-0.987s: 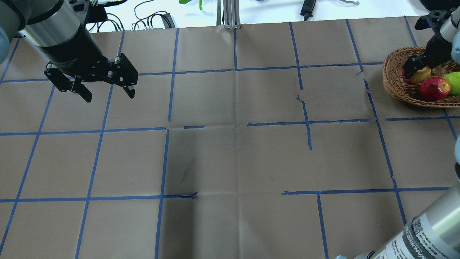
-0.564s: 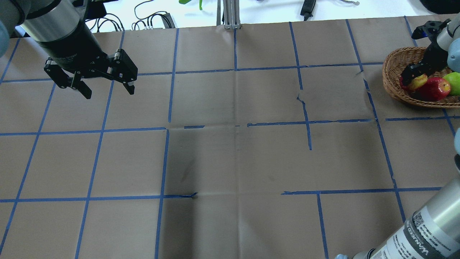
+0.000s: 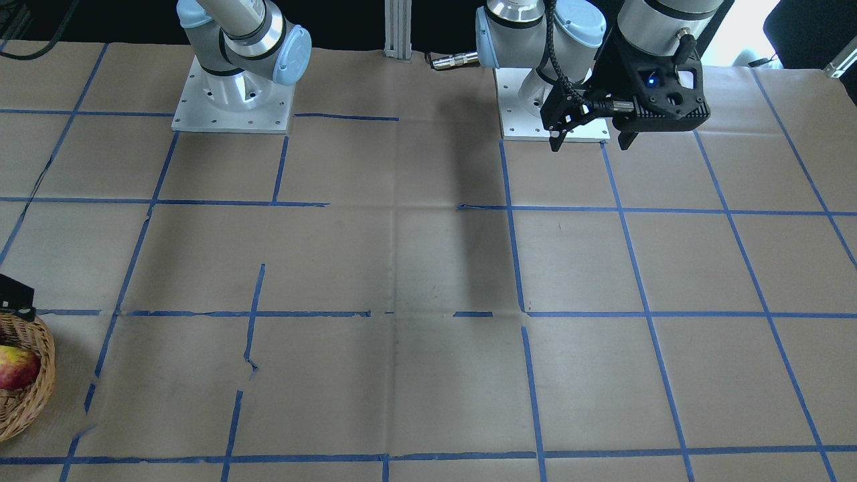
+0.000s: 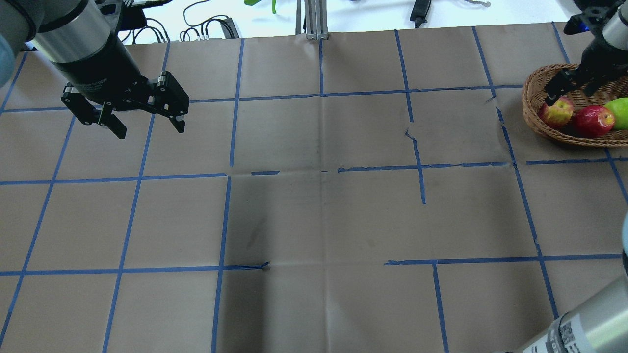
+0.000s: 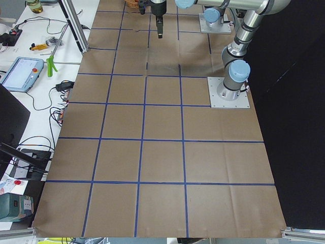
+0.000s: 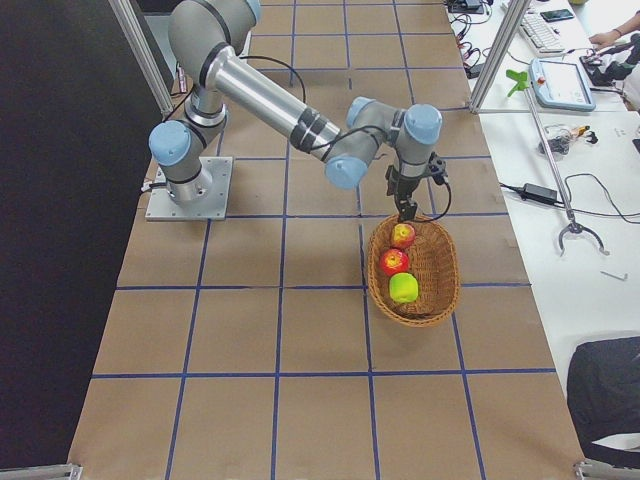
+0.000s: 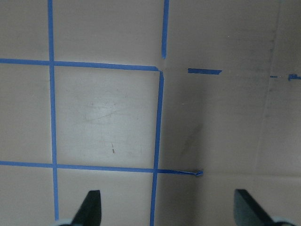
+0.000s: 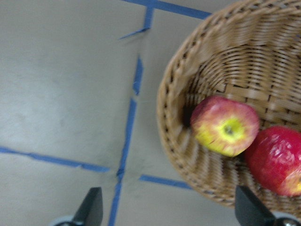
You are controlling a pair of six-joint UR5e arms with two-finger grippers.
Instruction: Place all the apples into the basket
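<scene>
The bench (image 4: 314, 220) is brown paper crossed by blue tape lines (image 4: 223, 220). Over its left side hangs the left tool (image 4: 149, 128), raised off the paper, its two fingers spread wide with nothing between them. Farther off, at the right edge, sits the basket (image 4: 532, 98). All three apples lie inside it in a row: the red-and-yellow apple (image 4: 555, 112) to the left, the red apple (image 4: 593, 120) in the middle, the green apple (image 4: 619, 113) to the right. The first two look to be touching, though the wrist view is blurred. The right tool (image 4: 570, 87) hangs just above the red-and-yellow apple, fingers apart, holding nothing.
</scene>
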